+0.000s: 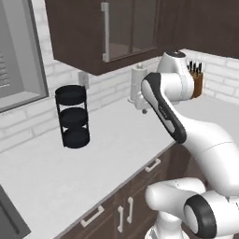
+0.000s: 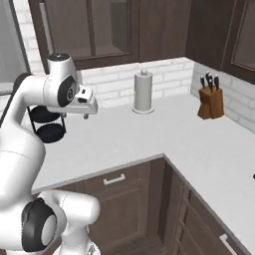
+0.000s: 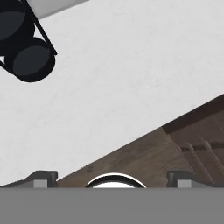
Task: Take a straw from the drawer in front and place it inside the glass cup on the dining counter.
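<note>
1. The gripper hangs above the front edge of the white worktop. Its two finger tips stand far apart at the bottom of the hand view, and nothing lies between them.
2. In the right base view the hand points down over the worktop, but the fingers themselves are too small and dark to make out there.
3. In the left base view the arm's own white links cover part of the hand.
4. The drawer with its pale bar handle sits closed under the worktop edge, so whatever is inside is hidden.
5. A black three-tier rack stands near the brick wall; in the hand view it is cut off at the upper left corner.
6. A paper towel roll stands upright by the wall, partly hidden behind the arm in the left base view.
7. A knife block stands in the far corner.
</note>
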